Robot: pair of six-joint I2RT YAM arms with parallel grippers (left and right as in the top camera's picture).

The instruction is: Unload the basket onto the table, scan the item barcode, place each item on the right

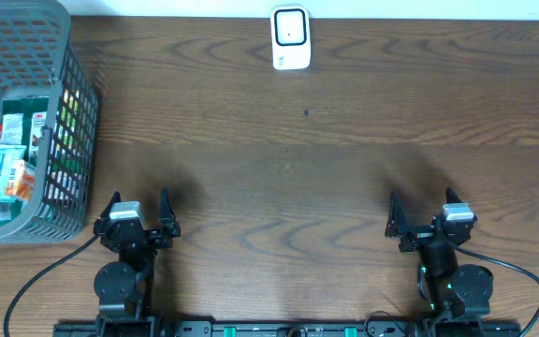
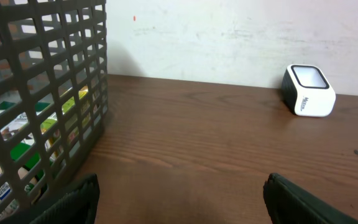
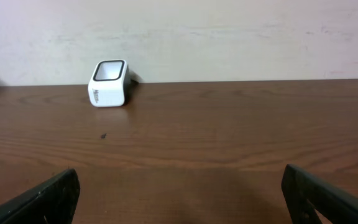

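A white barcode scanner [image 1: 290,37] with a dark window stands at the table's far edge; it also shows in the left wrist view [image 2: 308,91] and the right wrist view [image 3: 109,83]. Packaged items [image 1: 4,161] lie inside a grey mesh basket [image 1: 68,122] at the far left, seen through its wall [image 2: 42,93] from the left wrist. My left gripper [image 1: 139,212] [image 2: 180,202] stands open near the front edge, just right of the basket, with nothing between its fingers. My right gripper [image 1: 424,213] [image 3: 182,196] stands open at the front right, holding nothing.
The brown wooden table [image 1: 298,178] stretches between the grippers and the scanner. A small dark speck [image 1: 307,113] lies on the wood below the scanner. A pale wall [image 3: 229,37] rises behind the table's far edge.
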